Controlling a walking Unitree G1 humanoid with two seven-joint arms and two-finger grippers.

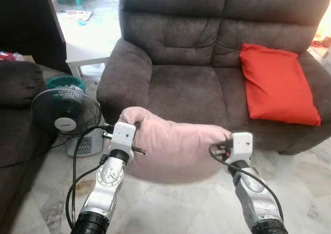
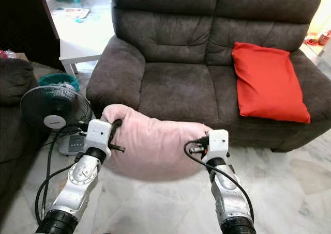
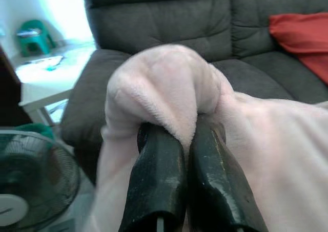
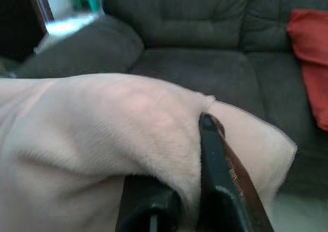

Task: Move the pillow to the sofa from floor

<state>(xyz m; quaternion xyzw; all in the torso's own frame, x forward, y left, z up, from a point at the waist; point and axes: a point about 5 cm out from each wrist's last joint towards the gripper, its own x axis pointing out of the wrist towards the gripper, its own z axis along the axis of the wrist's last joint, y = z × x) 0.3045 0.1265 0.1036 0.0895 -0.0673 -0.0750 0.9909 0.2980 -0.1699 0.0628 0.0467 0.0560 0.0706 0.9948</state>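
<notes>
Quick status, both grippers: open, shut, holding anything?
Left gripper: shut on the pink pillow, at its left corner.
Right gripper: shut on the pink pillow, at its right corner.

Left gripper [image 3: 192,134] tips: buried in a fold of the pink pillow [image 1: 176,146] — pinch point itself hidden.
Right gripper [image 4: 197,134]: one finger [image 4: 218,170] visible, the other under pillow fabric.
Pillow underside: hidden from the head views.
Sofa [image 1: 196,84]: back cut off at the top edge; front partly hidden behind the pillow.
Red cushion [image 3: 302,35]: cropped at the edge in both wrist views.
Fan [image 1: 65,111]: base partly behind the left arm; label too small to read.
Green stool [image 3: 35,35]: blurred, overexposed.
</notes>
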